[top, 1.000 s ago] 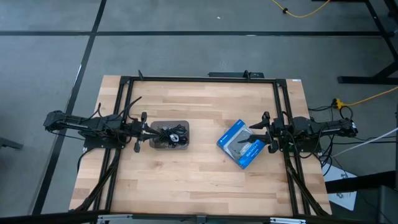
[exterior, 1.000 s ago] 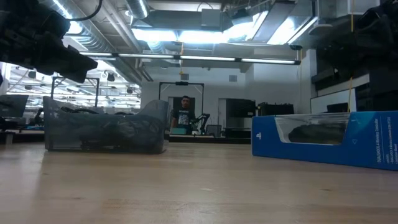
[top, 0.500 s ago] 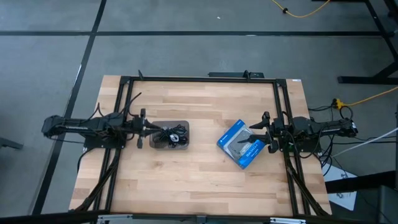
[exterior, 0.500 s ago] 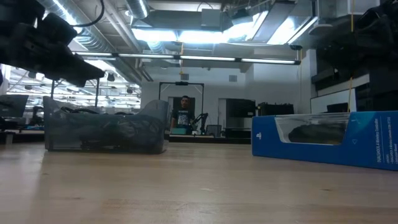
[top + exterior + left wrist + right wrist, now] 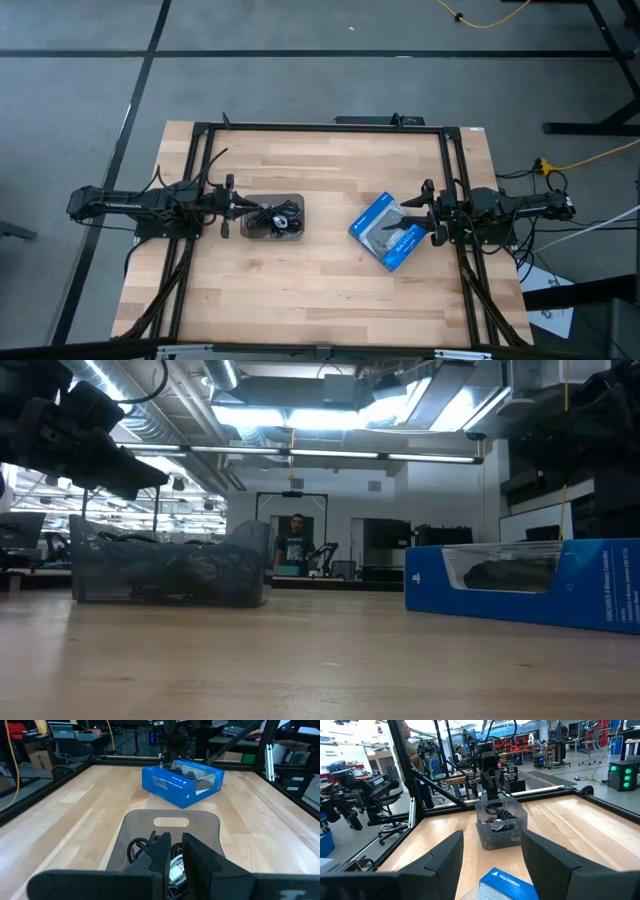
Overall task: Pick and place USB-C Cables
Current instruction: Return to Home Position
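Note:
The USB-C cables (image 5: 272,215) lie as a tangle of black and white bundles inside the grey translucent tray (image 5: 296,233) on the table's left half. They also show in the left wrist view (image 5: 142,847) and the right wrist view (image 5: 495,816). My left gripper (image 5: 232,205) hovers over the tray's left end with its fingers shut and empty (image 5: 176,845). In the low view it hangs above the tray (image 5: 130,470). My right gripper (image 5: 430,212) waits open at the right edge, beside the blue box (image 5: 385,232).
The blue retail box (image 5: 182,782) lies flat and slantwise right of centre, just in front of my right gripper's open fingers (image 5: 492,855). Black frame rails run along the table's left, right and far edges. A person stands in the room beyond the table (image 5: 295,540).
My left gripper has swung a little toward the table's far edge over the tray's left end, then kept still. The tray, the cables and the box have not moved.

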